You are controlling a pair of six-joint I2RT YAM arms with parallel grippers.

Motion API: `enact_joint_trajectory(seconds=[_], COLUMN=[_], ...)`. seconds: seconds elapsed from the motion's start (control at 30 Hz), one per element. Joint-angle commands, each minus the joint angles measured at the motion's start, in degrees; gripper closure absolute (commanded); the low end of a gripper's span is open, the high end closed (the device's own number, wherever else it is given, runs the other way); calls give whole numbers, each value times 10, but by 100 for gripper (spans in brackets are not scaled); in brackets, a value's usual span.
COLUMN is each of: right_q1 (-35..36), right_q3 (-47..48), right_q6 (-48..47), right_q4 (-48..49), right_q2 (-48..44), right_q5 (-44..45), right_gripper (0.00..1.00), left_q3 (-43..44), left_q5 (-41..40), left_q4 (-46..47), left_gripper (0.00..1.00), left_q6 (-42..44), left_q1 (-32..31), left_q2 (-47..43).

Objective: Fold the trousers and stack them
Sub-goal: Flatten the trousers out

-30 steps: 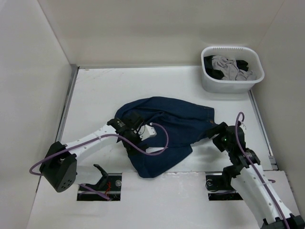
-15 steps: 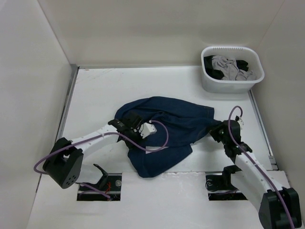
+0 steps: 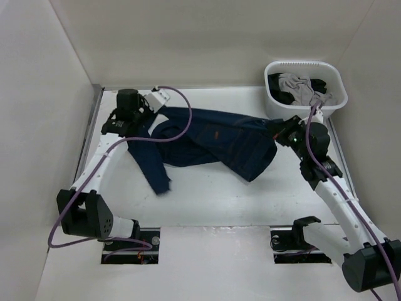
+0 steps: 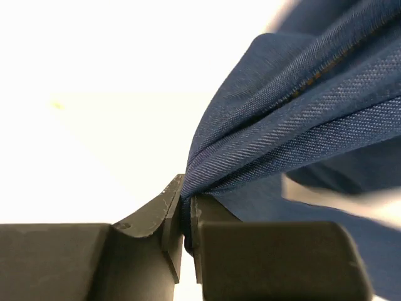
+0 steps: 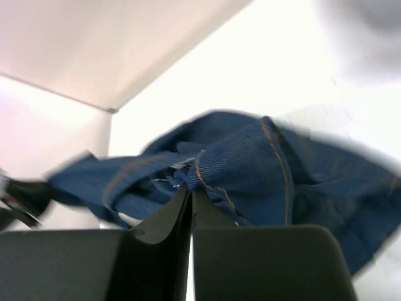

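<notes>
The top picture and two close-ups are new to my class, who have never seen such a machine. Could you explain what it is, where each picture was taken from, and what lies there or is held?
The machine is two white robot arms, a left arm and a right arm, fixed at the near table edge. The wide picture looks down from above and behind them. Each close-up comes from a camera on one wrist. The left tool and right tool are each shut on the dark blue trousers, which are spread between them over the white table. A white basket of clothes sits in the far right corner.
</notes>
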Motion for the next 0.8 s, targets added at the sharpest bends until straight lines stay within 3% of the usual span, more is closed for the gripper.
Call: enact_joint_trajectory(seconds=[0.0,0.13,0.27,0.3,0.37,0.43,0.47,0.6,0.77], right_q1=[-11,6,12,12,6,-14,-29,-64,-113], right_q3=[66,89,65,52,35,20,14,-3,-58], right_q6=[-77,-89,-86,-86,-80,-75,-74,-86,-86], right_q4=[34,39,32,24,1,-35,-53,-139,-202], right_q2=[14,11,-11,-21,-41,-67,-79,-101,-135], right_q5=[63,62,62,62,62,66,61,44,46], right_gripper=[97,97,97,97,97,97,96,93,92], left_q3=[57,12,-75,-95,-115,-100,-83,-39,-58], left_q5=[-92,-106,-94,-81,-32,31,59,107,83], left_q4=[35,-23,-151,-187,-268,-343,-368,-369,-232], left_gripper=[99,98,97,93,72,42,35,28,26], left_q6=[139,204,204,195,165,130,116,114,141], left_q1=[31,-9,-66,-87,-134,-159,-155,-35,162], left_q2=[-35,-85,-134,-148,-178,-196,-197,-182,-85])
